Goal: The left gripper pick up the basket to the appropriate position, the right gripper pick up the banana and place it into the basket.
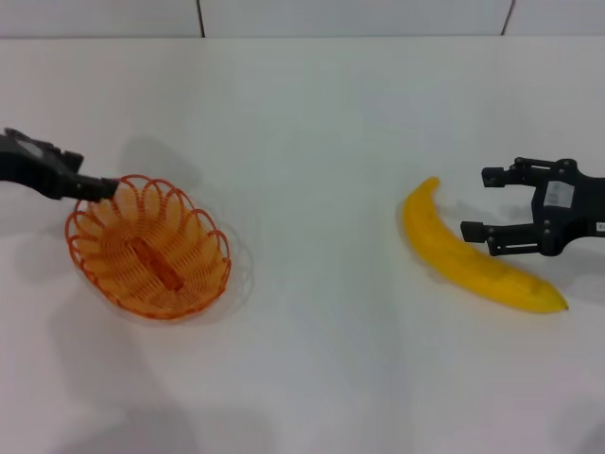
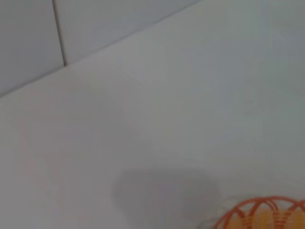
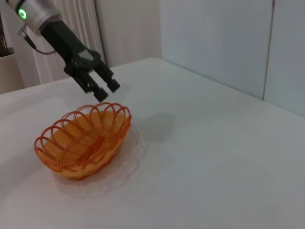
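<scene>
The orange wire basket (image 1: 148, 248) sits on the white table at the left; it also shows in the right wrist view (image 3: 81, 143), and its rim shows in the left wrist view (image 2: 259, 214). My left gripper (image 1: 99, 187) hovers at the basket's far left rim; in the right wrist view it (image 3: 106, 89) is just above the rim with its fingers a little apart, holding nothing. The yellow banana (image 1: 473, 257) lies on the table at the right. My right gripper (image 1: 474, 202) is open beside it, with its near finger over the banana's middle.
The white table (image 1: 312, 142) runs back to a tiled wall (image 1: 284, 17). A curtain (image 3: 76, 24) hangs behind the left arm in the right wrist view.
</scene>
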Controlling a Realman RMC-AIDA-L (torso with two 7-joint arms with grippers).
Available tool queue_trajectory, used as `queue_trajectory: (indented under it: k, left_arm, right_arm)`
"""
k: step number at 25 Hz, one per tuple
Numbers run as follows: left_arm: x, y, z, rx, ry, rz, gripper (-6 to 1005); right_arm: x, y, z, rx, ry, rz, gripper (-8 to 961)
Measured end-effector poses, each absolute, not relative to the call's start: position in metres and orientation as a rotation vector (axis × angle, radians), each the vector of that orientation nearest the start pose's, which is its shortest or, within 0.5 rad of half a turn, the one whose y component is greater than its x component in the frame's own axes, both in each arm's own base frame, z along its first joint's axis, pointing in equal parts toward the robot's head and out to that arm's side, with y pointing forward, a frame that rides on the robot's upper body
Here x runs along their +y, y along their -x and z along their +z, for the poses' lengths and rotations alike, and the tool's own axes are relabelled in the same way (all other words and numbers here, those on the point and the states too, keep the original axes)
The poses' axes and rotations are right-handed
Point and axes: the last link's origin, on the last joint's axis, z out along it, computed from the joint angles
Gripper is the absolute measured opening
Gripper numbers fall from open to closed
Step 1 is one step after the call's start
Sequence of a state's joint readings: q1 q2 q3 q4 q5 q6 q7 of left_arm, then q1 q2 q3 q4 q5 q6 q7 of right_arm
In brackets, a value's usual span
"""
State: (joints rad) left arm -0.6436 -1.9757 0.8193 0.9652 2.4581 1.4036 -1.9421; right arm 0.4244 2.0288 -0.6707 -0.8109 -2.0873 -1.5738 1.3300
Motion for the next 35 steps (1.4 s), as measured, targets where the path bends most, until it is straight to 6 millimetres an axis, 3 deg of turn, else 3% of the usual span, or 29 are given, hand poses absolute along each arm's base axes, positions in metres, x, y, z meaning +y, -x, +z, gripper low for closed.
queue_trajectory:
  k: [12, 35]
  left_arm:
    - [0.4, 0.28, 0.05, -0.844, 2.538, 0.127, 626]
    - [0.401, 0.28, 0.033, -0.812, 2.557, 0.134, 602]
  right_arm:
    - [0.317, -0.302, 0.041, 0.509, 2.7, 0.428, 890]
    - [0.318, -0.3, 0.037, 0.537, 2.718, 0.427, 890]
